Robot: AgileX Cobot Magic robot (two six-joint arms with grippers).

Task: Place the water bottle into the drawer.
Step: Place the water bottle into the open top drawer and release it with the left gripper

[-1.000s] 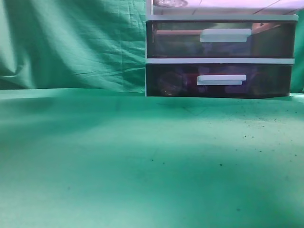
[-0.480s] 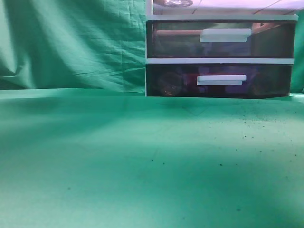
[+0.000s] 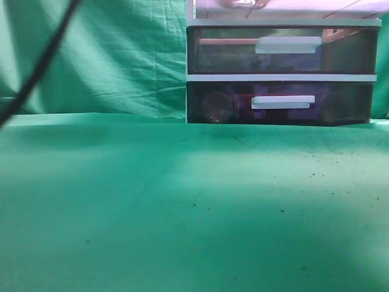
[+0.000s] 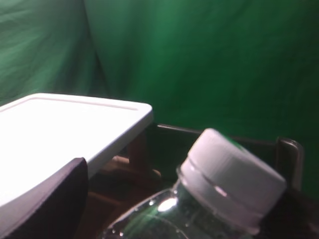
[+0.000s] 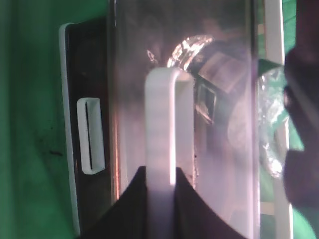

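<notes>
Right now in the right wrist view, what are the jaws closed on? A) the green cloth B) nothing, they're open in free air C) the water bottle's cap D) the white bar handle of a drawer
D: the right gripper has its dark jaws pinched on either side of the white bar handle on the translucent front of the drawer.

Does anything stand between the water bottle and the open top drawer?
Nothing visible does. In the left wrist view the water bottle is beside the unit's white top, with the drawer rim exposed behind its cap. The right gripper is shut on the handle, at the front.
</notes>
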